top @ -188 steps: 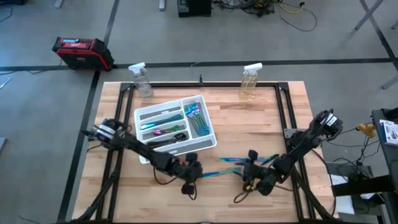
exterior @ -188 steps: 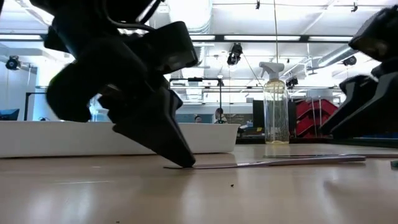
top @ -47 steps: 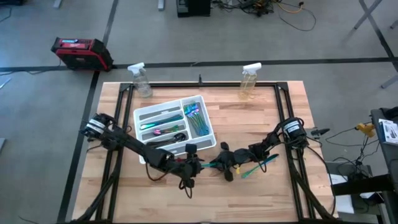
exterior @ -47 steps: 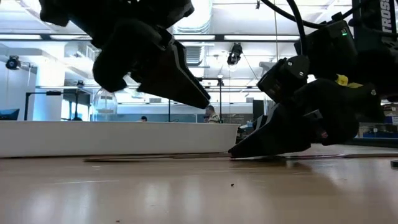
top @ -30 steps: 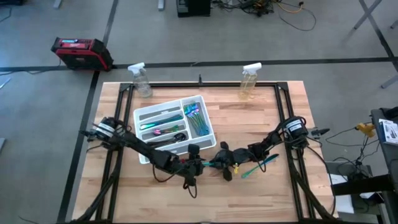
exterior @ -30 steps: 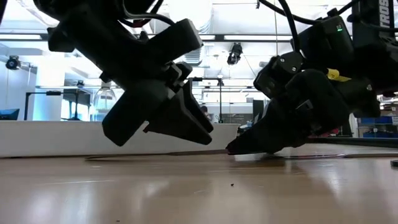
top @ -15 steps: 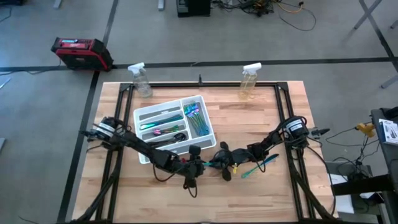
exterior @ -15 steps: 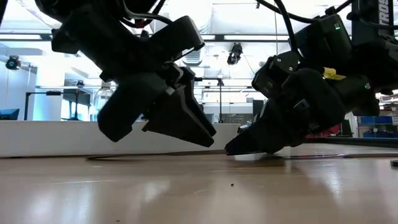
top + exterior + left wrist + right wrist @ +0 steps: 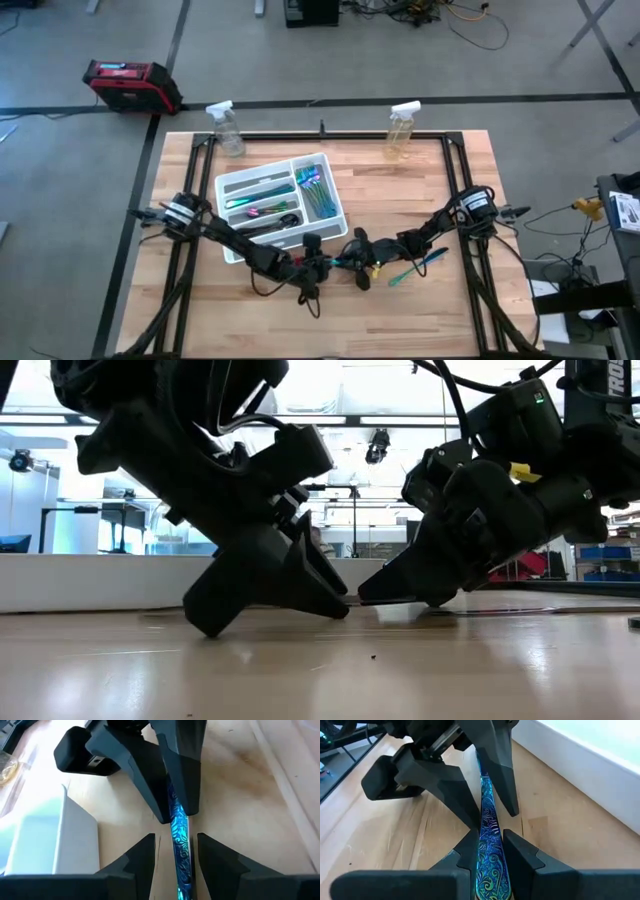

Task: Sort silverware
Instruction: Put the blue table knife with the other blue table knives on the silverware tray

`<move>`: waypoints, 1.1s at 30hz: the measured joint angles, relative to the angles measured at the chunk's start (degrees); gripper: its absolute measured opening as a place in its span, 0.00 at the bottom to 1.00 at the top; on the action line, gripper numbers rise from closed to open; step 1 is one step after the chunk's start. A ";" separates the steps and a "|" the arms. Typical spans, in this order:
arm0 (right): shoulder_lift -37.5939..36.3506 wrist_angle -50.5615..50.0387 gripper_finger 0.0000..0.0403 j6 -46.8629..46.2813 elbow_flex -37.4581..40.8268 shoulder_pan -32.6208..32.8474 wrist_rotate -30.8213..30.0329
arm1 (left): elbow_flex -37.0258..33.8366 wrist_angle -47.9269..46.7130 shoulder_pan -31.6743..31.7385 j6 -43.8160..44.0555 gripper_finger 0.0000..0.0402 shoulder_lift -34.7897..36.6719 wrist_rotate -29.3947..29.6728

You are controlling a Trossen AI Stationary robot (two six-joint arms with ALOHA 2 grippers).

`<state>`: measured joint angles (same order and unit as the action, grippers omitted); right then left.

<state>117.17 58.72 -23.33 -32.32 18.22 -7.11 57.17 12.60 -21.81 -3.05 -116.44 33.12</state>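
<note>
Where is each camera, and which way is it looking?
High view: above, looking straight down at the table, tray and both arms.
Low view: at tabletop height, looking across; both grippers fill it.
Left wrist view: behind the left gripper, straddling the blue utensil.
Right wrist view: behind the right gripper, clamping it.
Both wrist views share the utensil.

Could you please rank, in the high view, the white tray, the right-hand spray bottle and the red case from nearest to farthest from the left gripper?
From the left gripper:
1. White tray, just behind it.
2. Right-hand spray bottle, at the table's far edge.
3. Red case, on the floor off the far-left corner.
</note>
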 joint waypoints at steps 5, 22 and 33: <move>-0.11 0.55 0.14 -2.52 -0.02 0.00 -0.02 | -0.04 -0.22 0.16 0.71 0.22 0.00 0.27; -11.93 -10.68 0.56 -5.45 0.22 0.96 5.20 | -0.40 -1.80 -1.02 0.44 0.00 6.12 1.87; -29.89 -29.02 0.68 4.94 0.13 4.87 -3.10 | -0.24 -21.55 -0.51 8.75 0.00 21.37 0.43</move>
<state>87.27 29.70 -18.39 -32.19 23.08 -10.21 56.93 -8.95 -22.32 5.70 -95.08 33.55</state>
